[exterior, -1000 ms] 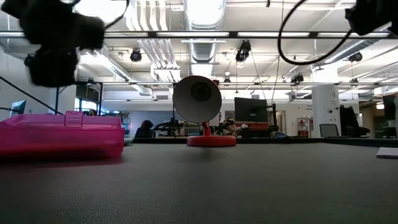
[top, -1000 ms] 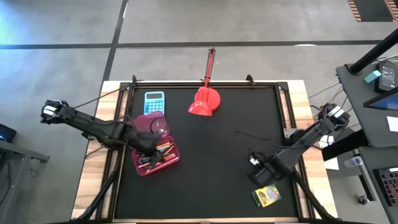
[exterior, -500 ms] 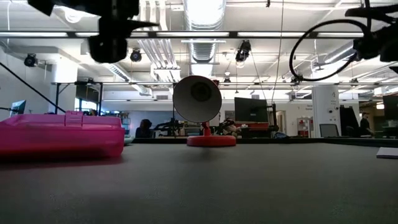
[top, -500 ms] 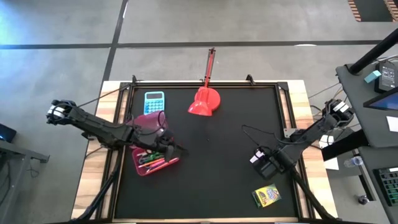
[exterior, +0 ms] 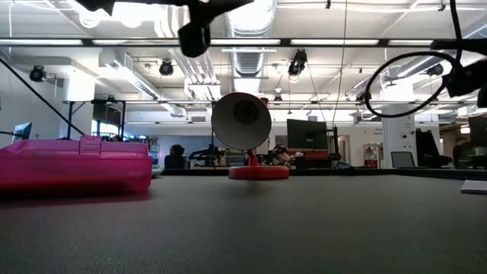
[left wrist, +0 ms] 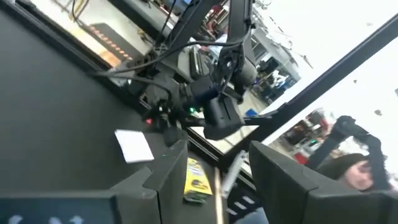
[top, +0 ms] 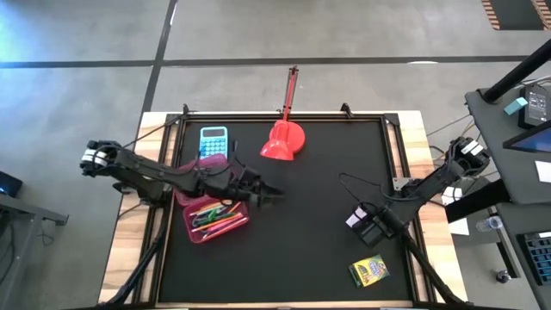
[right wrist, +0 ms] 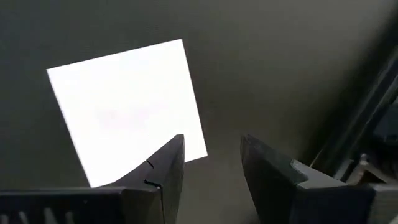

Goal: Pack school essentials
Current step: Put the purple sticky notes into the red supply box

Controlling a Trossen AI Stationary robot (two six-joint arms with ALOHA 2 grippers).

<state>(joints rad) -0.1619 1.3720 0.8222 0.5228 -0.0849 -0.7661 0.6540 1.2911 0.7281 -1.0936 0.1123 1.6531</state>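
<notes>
The pink box (top: 215, 217) lies open on the table's left side with orange, green and pink pens (top: 211, 215) inside, its lid (top: 207, 165) folded back. My left gripper (top: 269, 195) hovers open and empty just right of the box, high above the table (exterior: 194, 34). The small white square (top: 354, 217) lies flat on the right side. My right gripper (right wrist: 211, 146) is open right above the square (right wrist: 124, 106), one finger over its edge; whether it touches does not show. The green-yellow crayon box (top: 368, 271) lies flat near the near-right corner, also in the left wrist view (left wrist: 196, 177).
A light-blue calculator (top: 213, 139) lies at the far left. A red scoop-shaped object (top: 283, 143) with a long handle (top: 292, 90) stands at the far middle. Bare black mat (top: 301, 250) spreads between the pink box and my right arm.
My left gripper has moved from over the pink box toward the table's right and has risen, so the pens in the box now show uncovered. My right arm has shifted slightly near the white square. The box, square and crayon box have stayed put.
</notes>
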